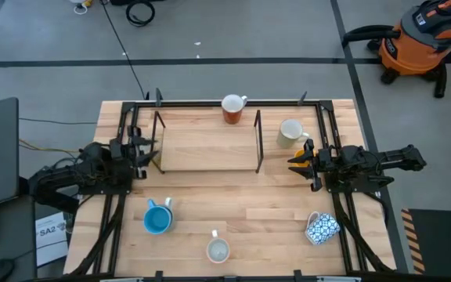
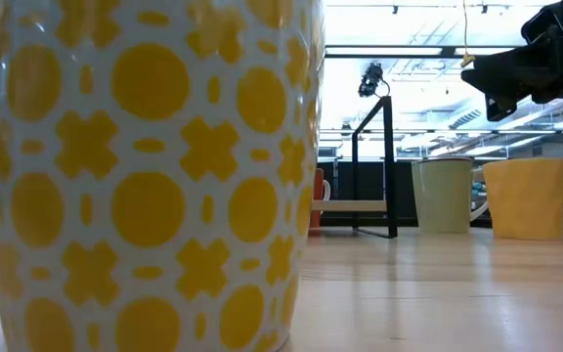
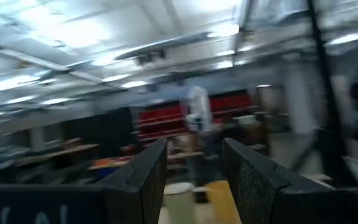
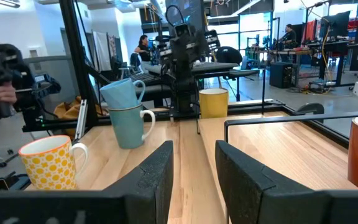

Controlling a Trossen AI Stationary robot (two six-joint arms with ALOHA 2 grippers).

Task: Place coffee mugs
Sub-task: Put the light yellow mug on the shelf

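mugs are spread over the wooden table (image 1: 233, 207). from above we see a red-brown mug (image 1: 232, 109) at the far edge, just behind a low wooden shelf (image 1: 208, 146) with black posts. a cream mug (image 1: 291, 133) stands to the right of this shelf. nearer to us there is a blue mug (image 1: 156, 218) on the left, a white mug (image 1: 218, 250) at the near edge in the middle, and a blue-and-white patterned mug (image 1: 322, 228) on the right, which looks tilted on its side.

we see the left gripper (image 1: 144, 149) at the left end of the shelf. in its wrist view the two dark fingers (image 3: 138, 177) stand apart with nothing between them, and the view is very blurred. the right gripper (image 1: 296, 161) is just near the cream mug, on the side toward us, not touching it. its fingers (image 4: 157, 171) are also apart and empty.

in the low view a yellow-patterned mug (image 2: 150, 166) fills the left side, very close to the camera. the right wrist view shows it also, beside two light blue mugs (image 4: 128, 112) stacked one on the other, and a plain yellow mug (image 4: 213, 102) farther back.
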